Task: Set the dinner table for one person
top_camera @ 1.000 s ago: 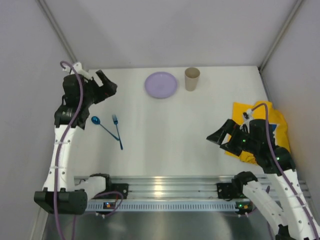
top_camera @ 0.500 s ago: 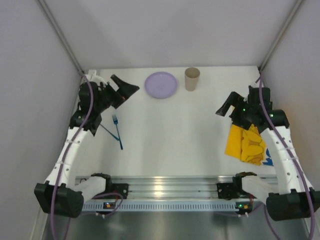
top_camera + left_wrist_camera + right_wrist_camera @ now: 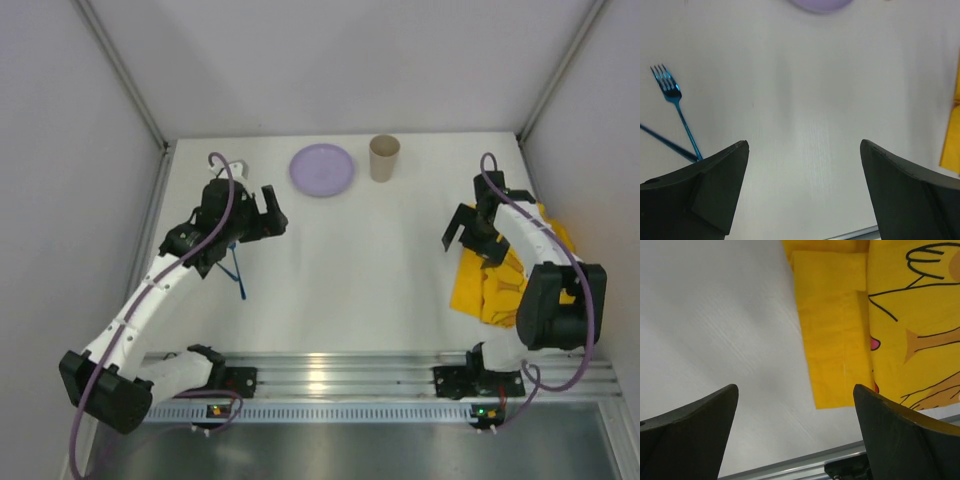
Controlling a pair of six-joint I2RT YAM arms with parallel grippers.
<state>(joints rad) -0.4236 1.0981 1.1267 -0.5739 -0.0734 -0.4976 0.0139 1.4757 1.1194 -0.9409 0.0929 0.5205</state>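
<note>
The white dinner table [image 3: 350, 270] holds a purple plate [image 3: 322, 169] and a beige cup [image 3: 384, 157] at the back. A blue fork [image 3: 675, 107] lies at the left, beside a blue spoon handle [image 3: 665, 142]; from above my left arm hides most of both. A crumpled yellow cartoon-printed mat [image 3: 495, 285] lies at the right. My left gripper [image 3: 270, 215] hangs open just right of the fork, over bare table [image 3: 804, 145]. My right gripper [image 3: 460, 225] is open at the mat's left edge, with the mat's corner [image 3: 840, 340] ahead between its fingers.
A metal rail [image 3: 330, 375] runs along the near edge by the arm bases. Grey walls close in the table on the left, back and right. The plate's rim [image 3: 822, 4] shows at the top of the left wrist view.
The left arm swung in towards the table's middle. The left gripper moved right and nearer, past the fork. The right gripper came back down to the mat's left edge.
</note>
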